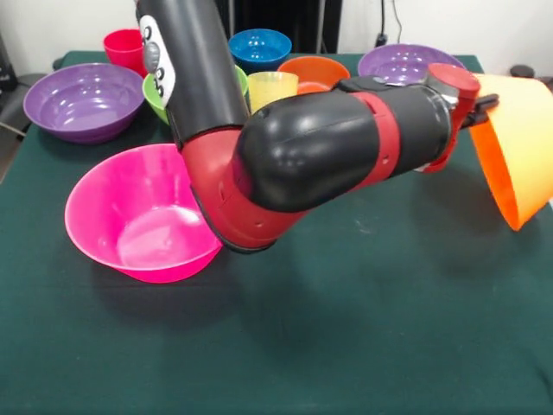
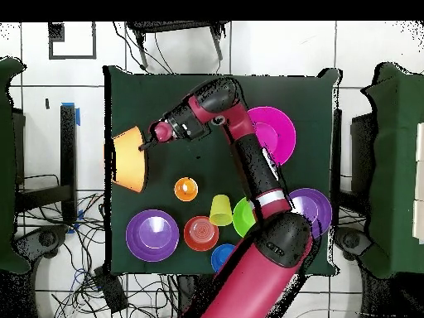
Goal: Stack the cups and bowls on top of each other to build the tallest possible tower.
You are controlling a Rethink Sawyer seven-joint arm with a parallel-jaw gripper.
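My gripper (image 1: 482, 105) (image 2: 147, 143) is shut on the rim of the large orange bowl (image 1: 521, 147) (image 2: 129, 161) and holds it tipped on its side at the table's edge. The large pink bowl (image 1: 143, 216) (image 2: 277, 132) sits upright under my elbow. Further back are two purple bowls (image 1: 82, 99) (image 1: 406, 62), the green bowl (image 1: 154, 93) partly behind my arm, the blue bowl (image 1: 259, 47), the orange-red bowl (image 1: 313, 73), the red cup (image 1: 125, 47) and the pale yellow cup (image 1: 272, 86). The orange cup (image 2: 185, 189) shows only in the overhead view.
My forearm (image 1: 346, 143) stretches low across the green table (image 1: 346, 328). The orange bowl overhangs the table's edge (image 2: 110, 166). Cables lie on the floor (image 2: 91, 273) beside the table.
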